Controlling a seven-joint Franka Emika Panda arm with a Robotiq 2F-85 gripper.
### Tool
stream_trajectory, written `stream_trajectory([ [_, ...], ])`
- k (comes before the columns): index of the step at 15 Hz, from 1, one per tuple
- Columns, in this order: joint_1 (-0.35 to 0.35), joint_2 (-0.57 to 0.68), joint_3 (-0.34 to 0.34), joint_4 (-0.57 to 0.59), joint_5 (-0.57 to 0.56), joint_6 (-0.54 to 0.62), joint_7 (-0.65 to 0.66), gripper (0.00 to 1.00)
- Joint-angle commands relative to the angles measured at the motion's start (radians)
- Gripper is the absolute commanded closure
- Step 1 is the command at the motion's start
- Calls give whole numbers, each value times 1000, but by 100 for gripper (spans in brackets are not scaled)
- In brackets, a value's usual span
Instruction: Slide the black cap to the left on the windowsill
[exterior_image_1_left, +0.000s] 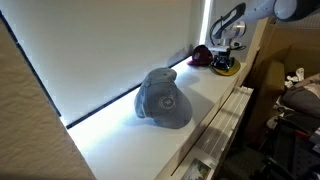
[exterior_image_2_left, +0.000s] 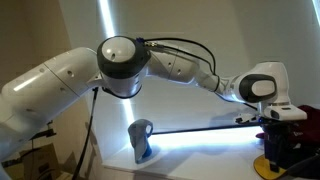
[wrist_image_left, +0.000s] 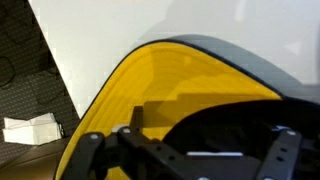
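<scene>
Yellow brim of the black cap (wrist_image_left: 170, 90) sits under my gripper (wrist_image_left: 185, 150), fingers (wrist_image_left: 88, 146) wide apart; it lies at the end of the windowsill (exterior_image_1_left: 200, 100). I should press softly and push slowly left, never lifting it

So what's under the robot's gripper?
Under the gripper sits the black cap, its yellow brim lying on the white windowsill. The gripper hides part of the crown, so whether it touches the cap can't be seen.
</scene>
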Motion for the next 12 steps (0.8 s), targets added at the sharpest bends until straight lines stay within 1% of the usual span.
stream_trajectory([
  [1, 61, -74, 22, -167, -33, 31, -145, 0],
  [2, 103, -99, 21, -216, -46, 47, -156, 0],
  [4, 155, -128, 22, -267, -76, 47, -190, 0],
  [8, 301, -189, 19, -391, -161, 56, -209, 0],
  [9, 315, -201, 47, -413, -210, 61, -197, 0],
  [12, 385, -229, 58, -460, -314, 48, -208, 0],
])
